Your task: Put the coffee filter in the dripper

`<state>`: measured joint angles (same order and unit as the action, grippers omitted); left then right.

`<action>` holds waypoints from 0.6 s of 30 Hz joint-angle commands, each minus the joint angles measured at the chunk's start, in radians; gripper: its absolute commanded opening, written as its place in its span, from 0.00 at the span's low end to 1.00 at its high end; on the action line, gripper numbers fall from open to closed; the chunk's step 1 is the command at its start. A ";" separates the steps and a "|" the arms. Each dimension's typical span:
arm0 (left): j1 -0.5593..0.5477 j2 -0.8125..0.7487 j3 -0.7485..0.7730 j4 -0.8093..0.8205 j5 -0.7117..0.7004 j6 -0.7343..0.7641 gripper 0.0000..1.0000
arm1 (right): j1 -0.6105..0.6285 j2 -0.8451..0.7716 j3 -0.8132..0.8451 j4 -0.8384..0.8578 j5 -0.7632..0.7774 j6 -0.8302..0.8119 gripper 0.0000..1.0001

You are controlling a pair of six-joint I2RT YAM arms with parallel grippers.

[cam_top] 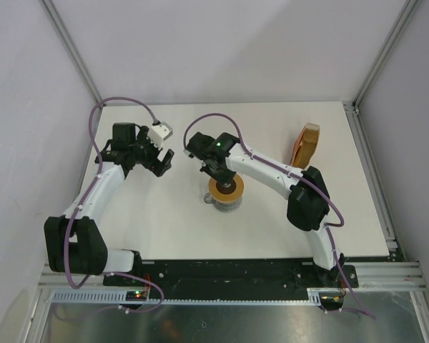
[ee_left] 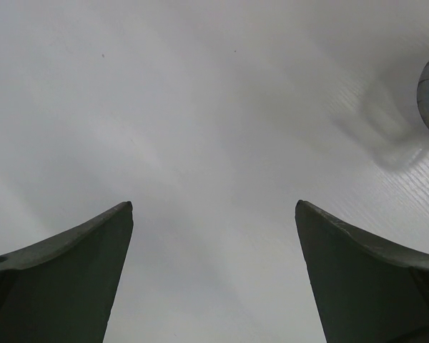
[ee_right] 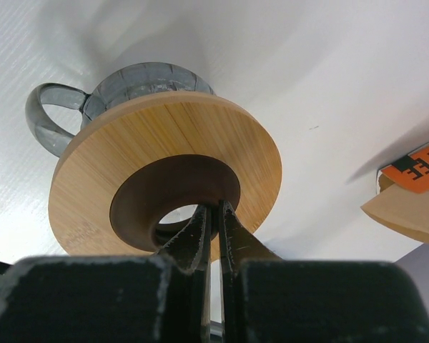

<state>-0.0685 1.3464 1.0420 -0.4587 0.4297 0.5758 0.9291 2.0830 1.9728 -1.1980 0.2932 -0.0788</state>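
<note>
Standing mid-worktop (cam_top: pixel 171 229): dripper (ee_right: pixel 146 80), ribbed blue-grey, under a wooden ring (ee_right: pixel 222 136). Right tool (ee_right: pixel 216 209) narrow at the ring's hole; whether it grips cannot be told. Left tool (ee_left: pixel 214 204) wide, empty. Single coffee filter not seen; filter stack (cam_top: pixel 305 145) apart. Placing judged still outstanding.

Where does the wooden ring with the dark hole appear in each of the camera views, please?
Top external: the wooden ring lies near the picture's centre, just below the right gripper.
Left wrist: not in it.
Right wrist: it fills the centre and left, just beyond the closed fingertips.
Shared landmark: the orange-brown filter stack, which is right of the ring in both of those views.
</note>
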 commanded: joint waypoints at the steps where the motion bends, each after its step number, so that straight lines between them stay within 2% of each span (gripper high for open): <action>1: 0.005 -0.028 0.022 0.006 0.026 -0.001 0.99 | 0.011 -0.053 -0.003 0.000 -0.008 0.011 0.00; 10: 0.006 -0.030 0.019 0.005 0.033 0.001 1.00 | 0.014 -0.050 -0.029 0.008 0.010 0.017 0.01; 11: 0.006 -0.031 0.019 0.005 0.033 0.002 1.00 | 0.014 -0.049 -0.032 0.008 0.014 0.018 0.04; 15: 0.006 -0.030 0.018 0.005 0.035 0.001 1.00 | 0.014 -0.061 -0.033 0.013 0.028 0.027 0.26; 18: 0.006 -0.030 0.017 0.005 0.038 0.003 1.00 | 0.014 -0.080 -0.032 0.026 0.032 0.032 0.34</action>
<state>-0.0685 1.3464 1.0420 -0.4583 0.4480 0.5758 0.9371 2.0750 1.9430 -1.1919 0.3073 -0.0593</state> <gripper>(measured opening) 0.996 0.297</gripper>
